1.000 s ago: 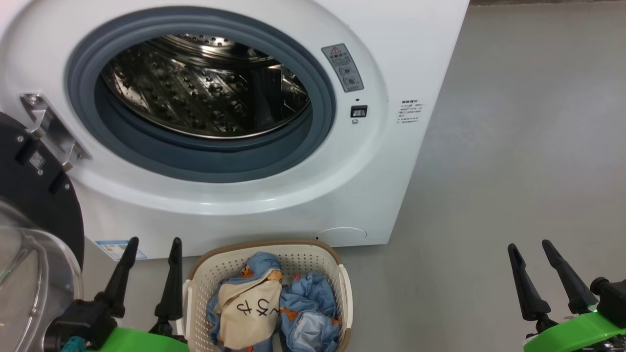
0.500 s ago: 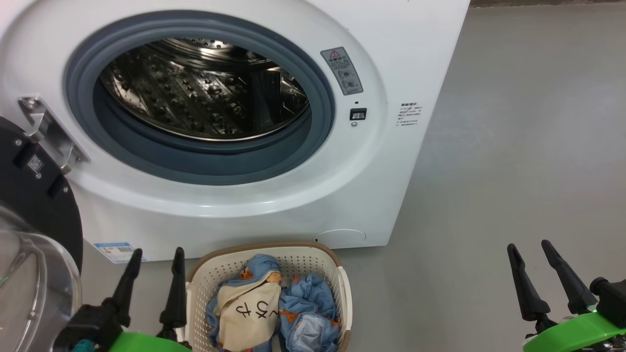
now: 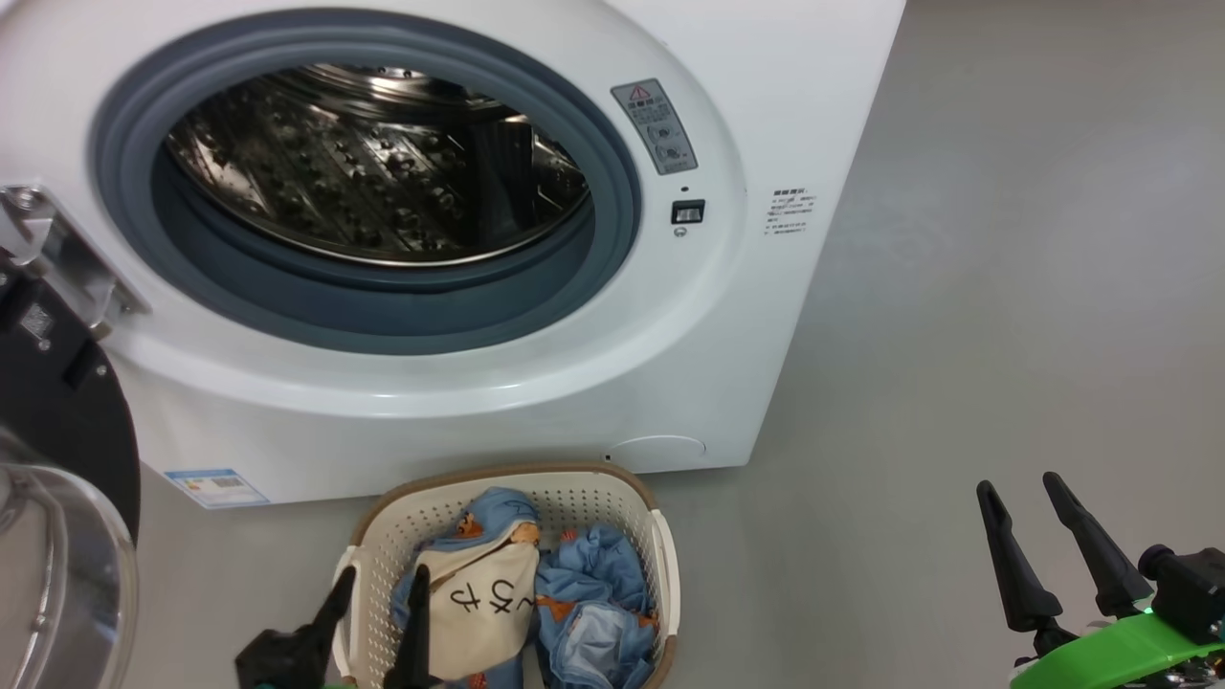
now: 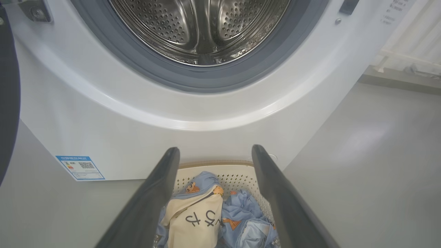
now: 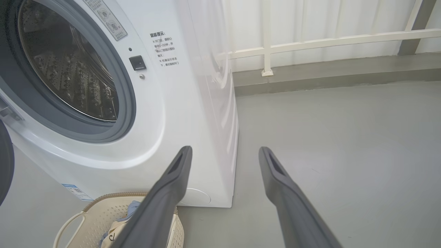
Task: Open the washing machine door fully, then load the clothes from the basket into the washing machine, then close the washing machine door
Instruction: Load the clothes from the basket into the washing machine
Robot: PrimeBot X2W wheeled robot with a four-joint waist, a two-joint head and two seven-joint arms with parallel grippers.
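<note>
The washing machine (image 3: 766,124) stands with its steel drum (image 3: 364,163) showing inside the grey gasket. The washing machine door (image 3: 57,421) is swung out to the left, black with a clear glass bowl (image 3: 57,565). On the floor before the machine sits the basket (image 3: 574,488), holding the clothes (image 3: 584,584): light-blue bear-print garments and a cream cloth (image 3: 488,603) with black characters. My left gripper (image 3: 381,574) is open over the basket's left rim, fingers pointing at the clothes (image 4: 203,213). My right gripper (image 3: 1018,485) is open over bare floor at the right.
Grey floor (image 3: 1005,287) stretches to the right of the machine. A blue label sticker (image 4: 80,167) sits low on the machine's front. The right wrist view shows a white railing (image 5: 330,39) and a raised kerb (image 5: 327,74) behind the machine.
My left gripper has shifted right and lower in the head view, from beside the basket to over its left rim. The camera has turned slightly. The right gripper holds still.
</note>
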